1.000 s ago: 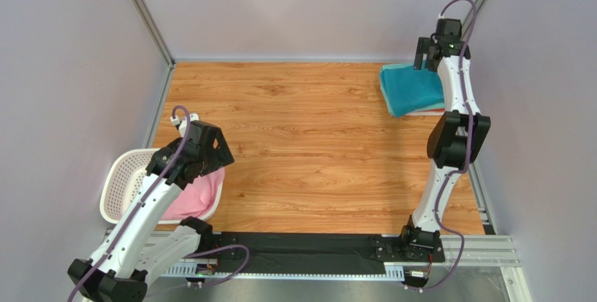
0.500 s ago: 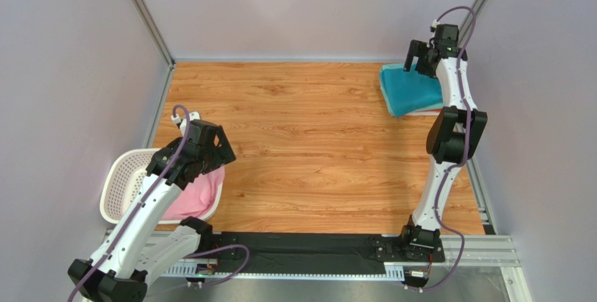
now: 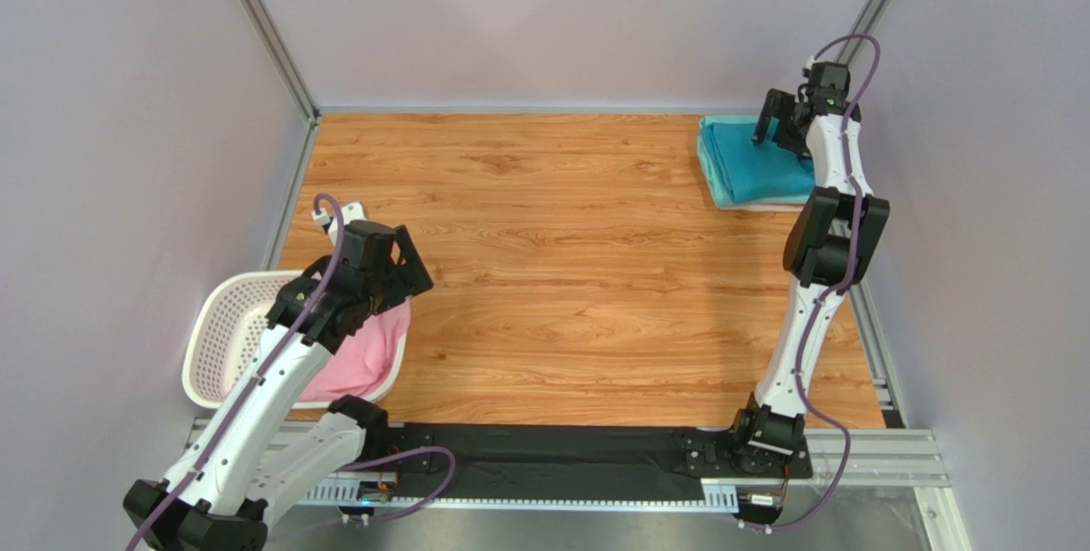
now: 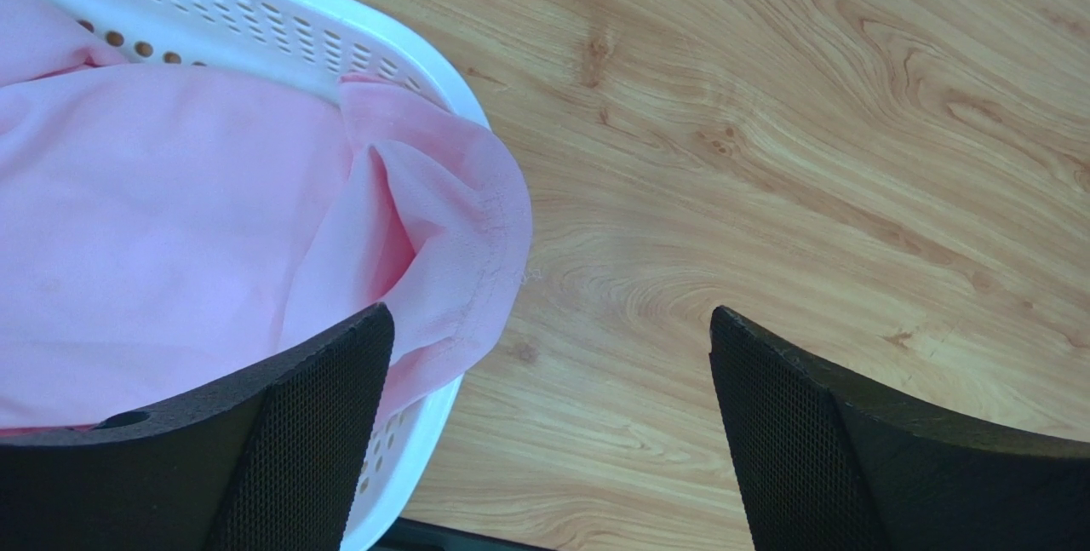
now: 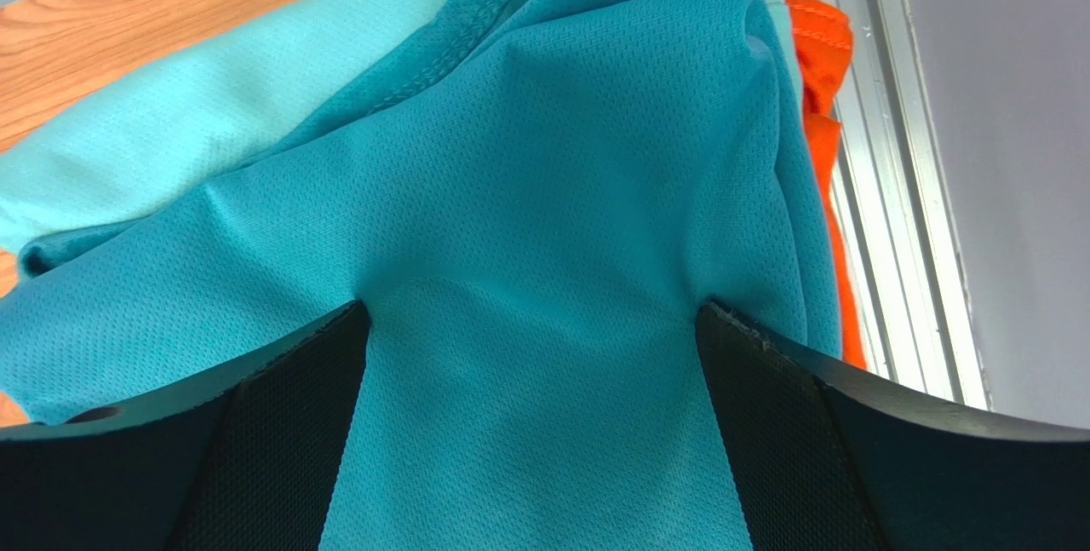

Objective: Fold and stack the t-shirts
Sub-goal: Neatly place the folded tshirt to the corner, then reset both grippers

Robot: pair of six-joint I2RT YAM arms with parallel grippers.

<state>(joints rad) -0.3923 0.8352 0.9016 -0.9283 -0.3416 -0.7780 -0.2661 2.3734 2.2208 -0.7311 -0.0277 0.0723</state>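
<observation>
Three folded t-shirts lie stacked at the table's far right: the deep teal t-shirt (image 3: 749, 162) (image 5: 550, 193) on top, a mint green one (image 5: 192, 142) under it, and an orange one (image 5: 819, 104) peeking out at the right edge. My right gripper (image 5: 534, 308) (image 3: 783, 117) is open, its fingertips (image 5: 326, 334) pressing into the teal cloth. A crumpled pink t-shirt (image 3: 358, 360) (image 4: 192, 232) lies in the basket and hangs over its rim. My left gripper (image 4: 550, 321) hovers open above that rim corner, holding nothing.
The white lattice basket (image 3: 224, 321) (image 4: 422, 66) stands at the near left table edge. A metal rail (image 5: 896, 193) and the grey wall run right beside the stack. Bare wood tabletop (image 3: 576, 257) lies between the basket and the stack.
The right gripper swung left, then back right and down onto the stack, which now lies squarer and closer to the right rail. The left arm barely moved over the basket.
</observation>
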